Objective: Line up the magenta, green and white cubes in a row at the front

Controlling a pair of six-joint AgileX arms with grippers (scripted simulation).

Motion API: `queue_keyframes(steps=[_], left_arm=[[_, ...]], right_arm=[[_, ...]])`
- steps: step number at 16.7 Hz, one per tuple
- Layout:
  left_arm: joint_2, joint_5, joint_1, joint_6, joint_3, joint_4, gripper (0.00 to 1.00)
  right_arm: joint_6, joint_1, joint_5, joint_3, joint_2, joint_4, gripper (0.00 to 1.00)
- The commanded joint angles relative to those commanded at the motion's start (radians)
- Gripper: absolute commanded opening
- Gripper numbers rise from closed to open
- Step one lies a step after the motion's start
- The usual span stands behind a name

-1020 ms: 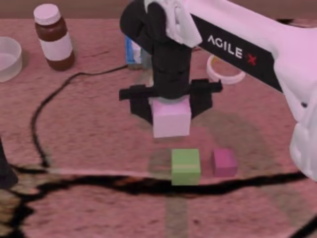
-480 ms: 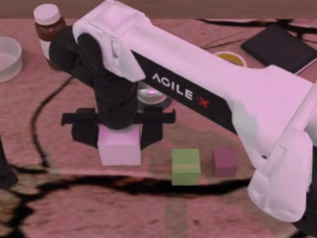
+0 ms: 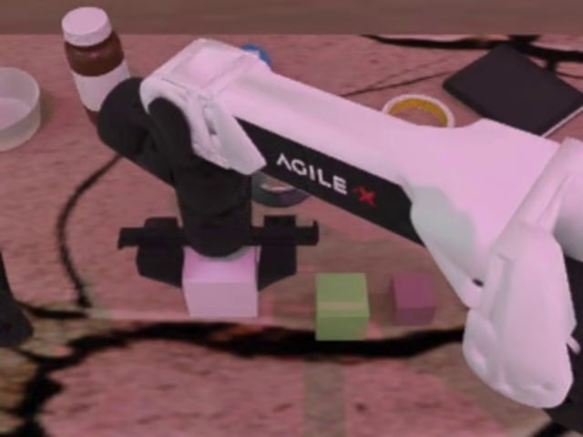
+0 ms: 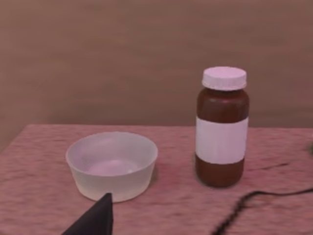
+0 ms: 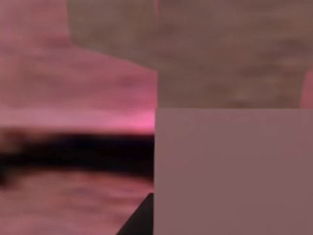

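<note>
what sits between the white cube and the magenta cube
The green cube sits between the white cube, held in the right gripper, and the magenta cube, with gaps on both sides, as the top view shows.

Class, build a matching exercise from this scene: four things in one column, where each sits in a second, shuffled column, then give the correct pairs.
Things:
1. white cube
2. green cube
3. magenta cube
4. brown bottle

Places:
A. back left of the table, beside the clear bowl
B. right end of the row
C. between the right gripper's jaws
D. middle of the row

Pairs: 1-C, 2-D, 3-B, 4-A
</note>
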Motion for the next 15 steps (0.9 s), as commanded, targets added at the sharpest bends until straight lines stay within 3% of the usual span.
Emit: queue_keyframes(steps=[4, 9, 15], left_arm=[[0.000, 0.000, 0.000, 0.000, 0.000, 0.000, 1.00], [0.000, 0.000, 0.000, 0.000, 0.000, 0.000, 1.00], [0.000, 0.000, 0.000, 0.000, 0.000, 0.000, 1.00]], right_arm=[[0.003, 0.001, 0.000, -0.164, -0.014, 0.144, 0.00], [0.004, 0.002, 0.001, -0.185, -0.016, 0.164, 0.00], [0.004, 0.002, 0.001, -0.185, -0.016, 0.164, 0.45]])
